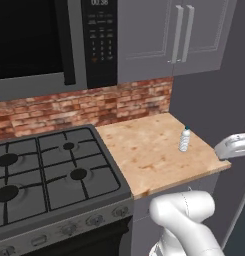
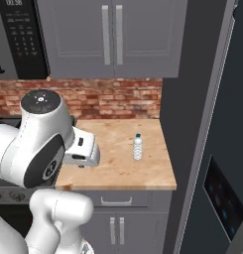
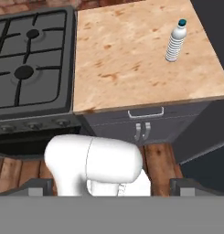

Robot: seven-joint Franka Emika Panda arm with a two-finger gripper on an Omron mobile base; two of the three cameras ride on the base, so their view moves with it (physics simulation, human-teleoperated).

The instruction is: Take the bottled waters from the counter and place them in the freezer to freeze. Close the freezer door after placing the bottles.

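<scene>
One bottled water (image 1: 185, 139) (image 2: 138, 148) (image 3: 176, 42), clear-whitish with a blue cap, stands upright on the right part of the tan wood counter (image 1: 144, 150) (image 2: 113, 168) (image 3: 131, 59). My gripper (image 3: 112, 187) hangs high over the floor in front of the counter, looking down at it. Its two dark fingertips (image 3: 38, 187) stand wide apart, open, with nothing between them. The bottle is far ahead of it, up and to the right in the hand view. The dark slate-grey freezer (image 2: 192, 114) (image 1: 209, 100) stands right of the counter, and its freezer door (image 2: 232, 149) shows a dark control panel.
A black gas stove (image 1: 44, 170) (image 3: 31, 59) adjoins the counter's left side, with a microwave (image 1: 39, 40) above it. Grey wall cabinets (image 2: 110, 37) hang over the counter, and grey base cabinets (image 3: 143, 125) sit under it. My own white arm (image 2: 38, 144) rises before the counter's left part.
</scene>
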